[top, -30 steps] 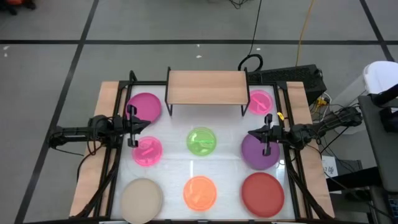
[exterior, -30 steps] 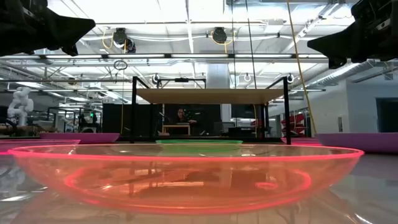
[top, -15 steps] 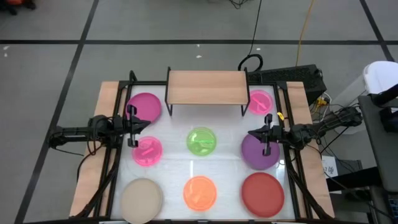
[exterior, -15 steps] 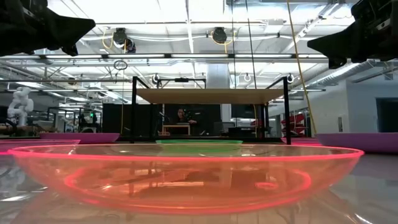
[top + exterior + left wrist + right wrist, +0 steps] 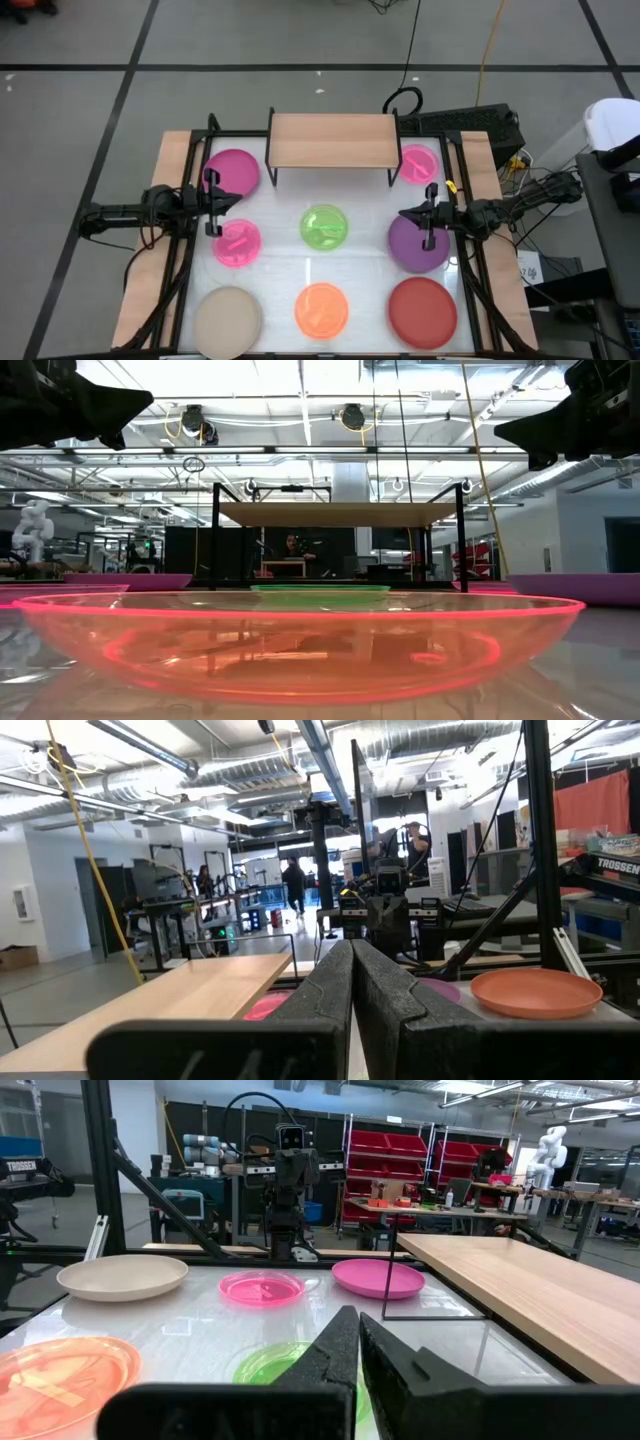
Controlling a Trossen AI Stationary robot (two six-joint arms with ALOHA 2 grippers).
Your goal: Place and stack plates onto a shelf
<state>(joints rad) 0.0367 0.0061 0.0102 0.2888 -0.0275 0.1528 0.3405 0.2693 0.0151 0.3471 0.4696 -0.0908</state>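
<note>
The shelf (image 5: 333,140) stands at the far middle of the white tabletop (image 5: 280,262), its light-wood board on thin black legs, and nothing lies on the board. All eight plates rest on the tabletop around it.

Just left of the shelf is the magenta plate (image 5: 233,171), and just right of it, partly behind the shelf leg, is a small pink plate (image 5: 419,160). In the middle row lie the second small pink plate (image 5: 236,242), the green plate (image 5: 325,226) in the centre, and the purple plate (image 5: 416,243) on the right. In the near row lie the beige plate (image 5: 228,315), the orange plate (image 5: 322,308) and the red plate (image 5: 422,310). No plate touches another one.

The left tool (image 5: 212,203) hovers at the left side, between the magenta plate and the pink plate below it, and its fingers are pressed together on nothing. The right tool (image 5: 430,215) hovers over the far edge of the purple plate, its fingers also closed and empty. Each tool points toward the middle of the tabletop.

In the low view the orange plate fills the foreground, with the green plate and the shelf behind it. Beyond the tabletop is a large workshop room with racks, and a person (image 5: 295,884) stands far back.
</note>
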